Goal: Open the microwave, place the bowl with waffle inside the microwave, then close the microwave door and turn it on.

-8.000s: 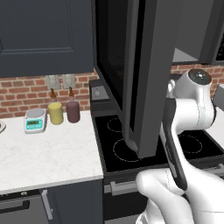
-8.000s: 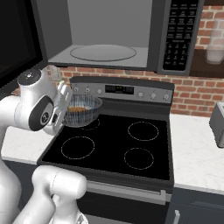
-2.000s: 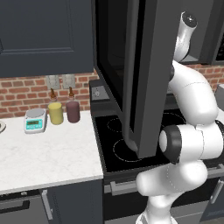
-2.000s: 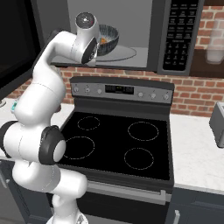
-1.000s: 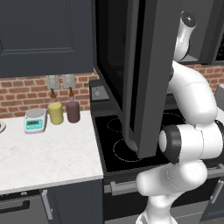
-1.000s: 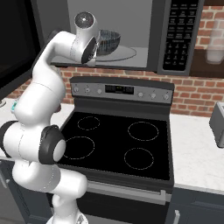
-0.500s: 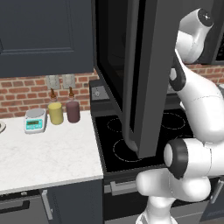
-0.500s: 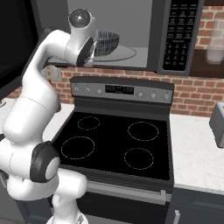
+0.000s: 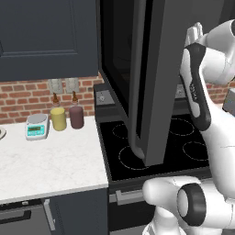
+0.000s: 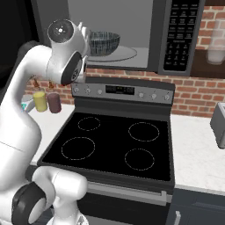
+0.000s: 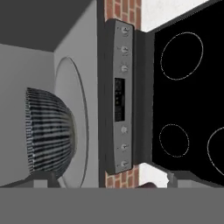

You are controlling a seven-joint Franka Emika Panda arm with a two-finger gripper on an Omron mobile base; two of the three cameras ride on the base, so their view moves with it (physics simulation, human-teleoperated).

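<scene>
The bowl (image 10: 103, 43) sits on the round glass turntable (image 10: 117, 54) inside the microwave (image 10: 132, 30), at the upper centre of the right base view; its left edge is hidden behind the robot's white wrist, and from this low angle nothing of its contents can be made out (the waffle cannot be seen at all). In the hand view the bowl (image 11: 48, 133) shows at the left on its side, a rounded dark blue-grey wall with fine pale streaks, resting on the pale turntable (image 11: 76, 127). The gripper (image 11: 105, 181) stands wide open with nothing between its fingers; only the two dark finger tips (image 11: 41, 178) rise at the bottom edge, spread far apart and clear of the bowl. The microwave door (image 9: 149, 78) hangs open across the middle of the left base view, a tall dark grey slab seen nearly edge-on, covering the cavity and part of the stove (image 10: 114, 147). The stove top is flat glossy black with thin pale ring outlines. At the left of that view a yellow jar (image 9: 58, 119) and a dark red jar (image 9: 76, 116) stand side by side on the pale marbled counter (image 9: 50, 163), against a brick wall.
</scene>
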